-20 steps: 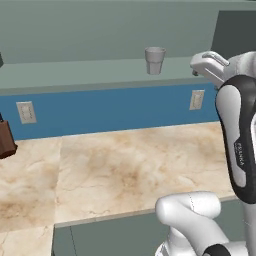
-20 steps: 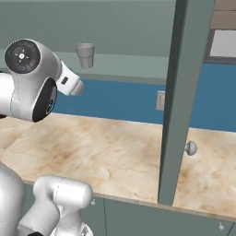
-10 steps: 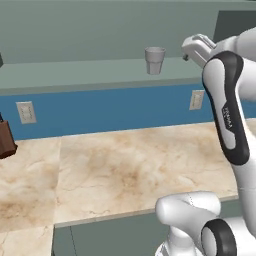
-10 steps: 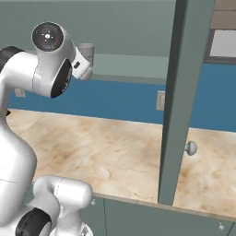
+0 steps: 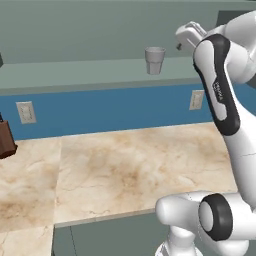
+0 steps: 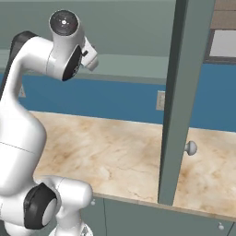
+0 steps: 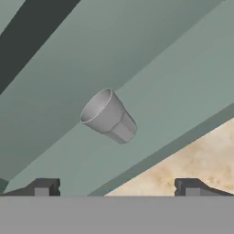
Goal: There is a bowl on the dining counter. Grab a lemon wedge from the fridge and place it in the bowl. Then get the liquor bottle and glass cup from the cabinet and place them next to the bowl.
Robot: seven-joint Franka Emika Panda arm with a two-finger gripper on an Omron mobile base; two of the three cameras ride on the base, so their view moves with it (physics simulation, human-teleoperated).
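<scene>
The glass cup (image 5: 154,60) stands upright on the low shelf of the open cabinet (image 5: 75,45), up above the bench (image 5: 125,170). In the hand view the cup (image 7: 109,116) sits out in front of the gripper (image 7: 116,187), a bit to one side of the middle and well apart from it. It looks tipped over there because the hand is rolled. The gripper's two dark tips stand wide apart with nothing between them, and they touch nothing. In the left base view the white hand (image 5: 189,36) is up at shelf height, just to the right of the cup and not touching it. In the right base view the arm (image 6: 64,50) blocks the spot where the cup stands, and the open cabinet door (image 6: 182,101) hangs edge-on at the right with a small round knob (image 6: 191,147) on it. A second ago the hand was farther to the right and the arm leaned lower. Now the arm stands taller and the hand has come closer to the cup. The cup has not moved, and the gripper has stayed wide open. There is small dark writing down the side of the arm in the left base view, but it is too small to read. A brown thing (image 5: 6,140) peeks in at the left edge of the bench, and I cannot tell what it is.
</scene>
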